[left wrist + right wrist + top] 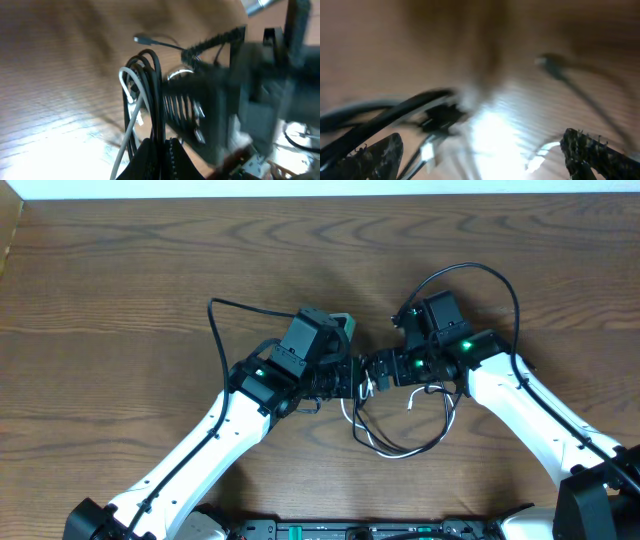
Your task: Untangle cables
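Note:
The two cables lie tangled at the table's middle, between my grippers. The black cable [405,448] loops toward the front, and the white cable [368,436] runs along the outside of that loop. My left gripper [345,380] is shut on strands of the black cable [155,90]; the white cable [131,112] hangs beside them, and a black plug end [141,39] lies beyond. My right gripper [375,370] faces the left one closely. In the blurred right wrist view its fingers [480,155] are wide apart and empty, with black cable strands [395,112] to the left.
Thick black robot wires arc over the table: one behind the left arm [215,330] and one behind the right arm [480,272]. The right arm's wrist [250,95] fills the right side of the left wrist view. The wooden table [120,300] extends all around.

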Robot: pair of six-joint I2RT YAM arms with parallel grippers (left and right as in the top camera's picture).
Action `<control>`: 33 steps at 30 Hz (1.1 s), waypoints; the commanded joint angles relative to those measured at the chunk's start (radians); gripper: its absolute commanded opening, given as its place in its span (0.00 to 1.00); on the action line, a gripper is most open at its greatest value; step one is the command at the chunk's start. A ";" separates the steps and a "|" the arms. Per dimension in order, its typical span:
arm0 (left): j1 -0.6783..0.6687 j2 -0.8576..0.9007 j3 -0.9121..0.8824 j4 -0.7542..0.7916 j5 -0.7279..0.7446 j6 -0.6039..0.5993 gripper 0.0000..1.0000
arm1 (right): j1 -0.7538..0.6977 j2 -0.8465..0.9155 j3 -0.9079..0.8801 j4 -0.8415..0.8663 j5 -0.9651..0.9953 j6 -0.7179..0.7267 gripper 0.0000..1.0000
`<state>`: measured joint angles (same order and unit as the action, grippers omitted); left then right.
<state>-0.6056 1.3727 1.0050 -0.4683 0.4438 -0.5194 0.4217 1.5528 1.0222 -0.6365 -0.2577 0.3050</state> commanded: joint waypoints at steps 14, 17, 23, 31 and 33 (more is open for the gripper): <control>0.000 -0.043 0.016 -0.001 0.095 0.021 0.08 | 0.005 -0.012 0.011 0.002 0.013 0.227 0.99; 0.000 -0.043 0.016 0.010 0.094 0.021 0.08 | 0.005 -0.012 0.011 0.001 -0.117 0.154 0.99; 0.000 -0.044 0.016 0.041 0.096 0.020 0.08 | 0.005 -0.012 0.011 0.001 -0.246 0.090 0.99; 0.000 -0.071 0.016 0.140 0.170 -0.009 0.08 | 0.005 -0.012 0.011 0.035 -0.231 0.093 0.99; 0.000 -0.085 0.016 0.161 0.174 -0.029 0.08 | 0.005 -0.012 0.011 0.046 -0.229 0.112 0.99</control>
<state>-0.5869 1.3373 1.0050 -0.3504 0.5232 -0.5270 0.4034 1.5528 1.0222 -0.6075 -0.4255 0.4164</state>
